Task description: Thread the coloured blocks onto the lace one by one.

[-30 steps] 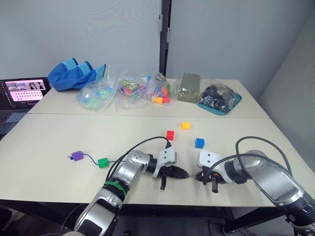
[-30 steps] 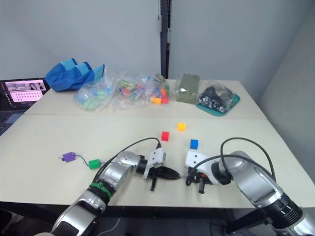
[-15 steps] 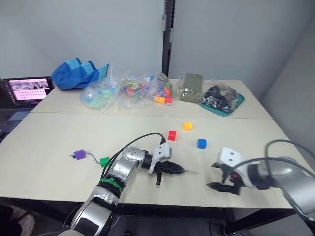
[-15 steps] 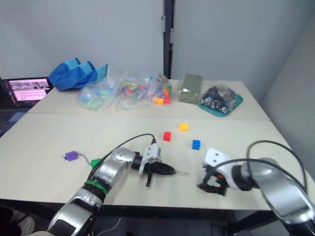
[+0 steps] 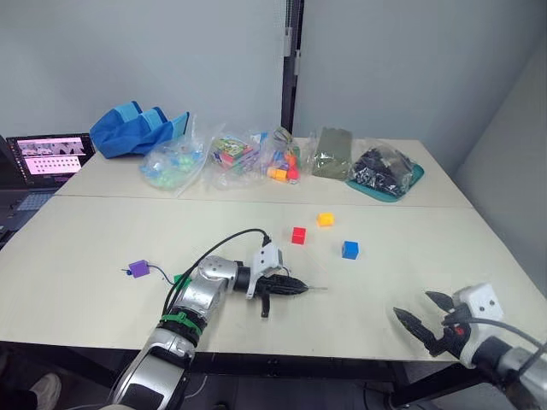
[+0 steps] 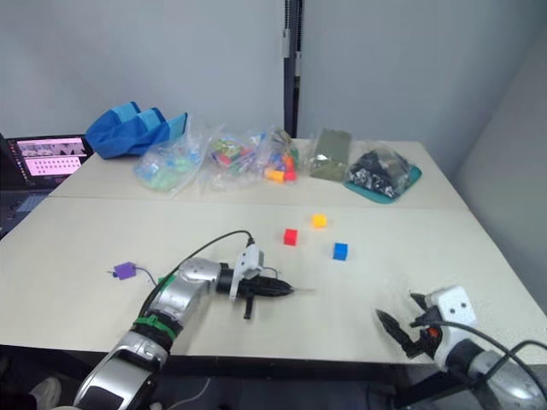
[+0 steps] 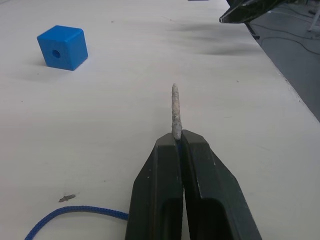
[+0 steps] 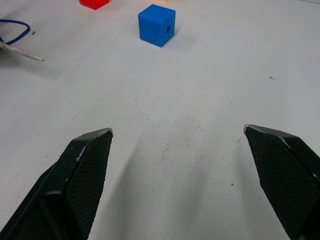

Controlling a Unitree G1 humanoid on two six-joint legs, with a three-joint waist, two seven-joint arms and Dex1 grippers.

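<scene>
Pinching the lace [image 7: 174, 112] right behind its stiff pale tip, the left gripper [image 5: 295, 289] sits low over the table [image 5: 102, 248], fingers closed tight on it. Purple block [image 5: 138, 268] and green block [image 5: 181, 279] are already on the cord, off to its left. Red [image 5: 298, 235], orange-yellow [image 5: 325, 219] and blue [image 5: 349, 249] cubes lie loose just beyond. Right gripper [image 5: 425, 314] is spread wide and empty near the front right edge.

Pale table [image 5: 85, 248], blocks scattered

Red cube [image 5: 298, 235] mid-table; orange-yellow cube [image 5: 325, 219] beyond it, blue cube [image 5: 349, 249] beside, bags [image 5: 218, 158] behind.
</scene>
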